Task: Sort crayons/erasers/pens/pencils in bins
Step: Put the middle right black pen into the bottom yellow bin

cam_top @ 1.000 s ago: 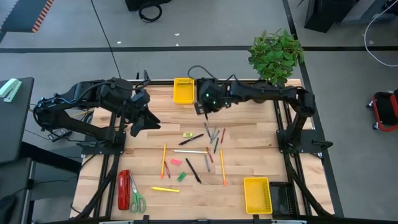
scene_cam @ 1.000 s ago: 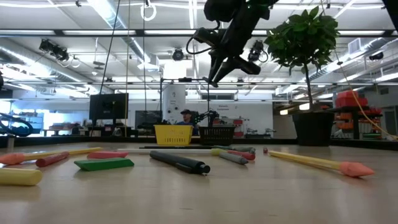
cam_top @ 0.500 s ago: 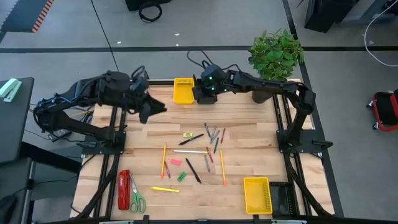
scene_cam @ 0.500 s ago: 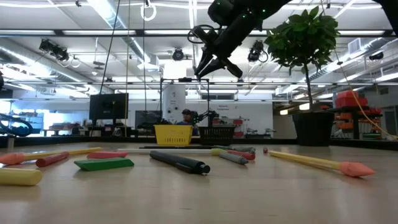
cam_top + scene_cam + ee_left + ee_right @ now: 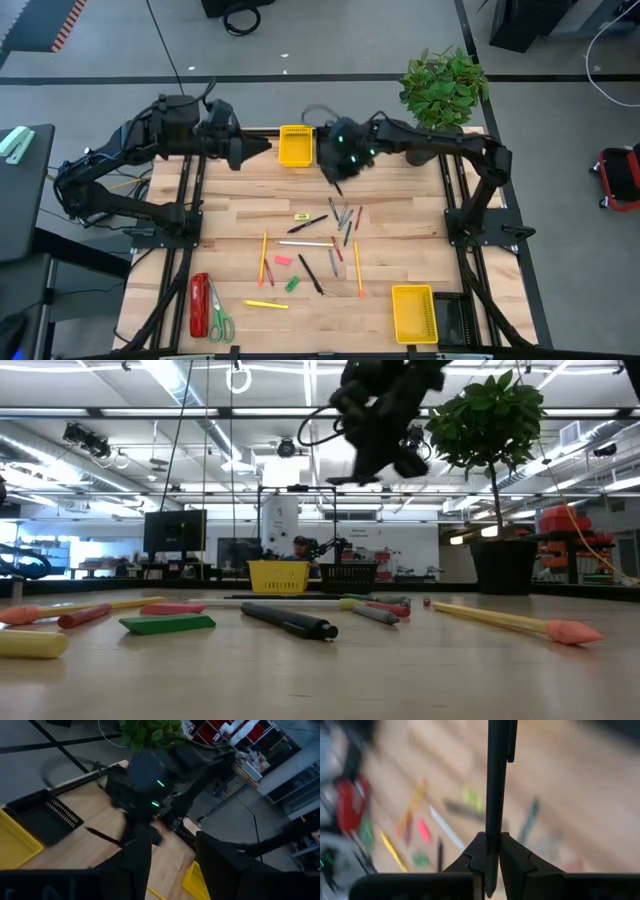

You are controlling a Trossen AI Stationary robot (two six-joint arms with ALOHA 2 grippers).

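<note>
One black pen (image 5: 495,795) pinched tight in right gripper (image 5: 337,172), hovering near far black bin (image 5: 42,820) | left gripper (image 5: 258,150) half-open, empty | tip: centre over bin, drop low so it doesn't bounce

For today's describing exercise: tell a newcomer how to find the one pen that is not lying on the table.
Start at the potted plant at the table's far right corner and follow the right arm toward the yellow bin at the far edge. The right gripper hangs near it, above the table, clamped on a black pen. Every other pen lies flat on the wood; this one sticks out from the fingers.
</note>
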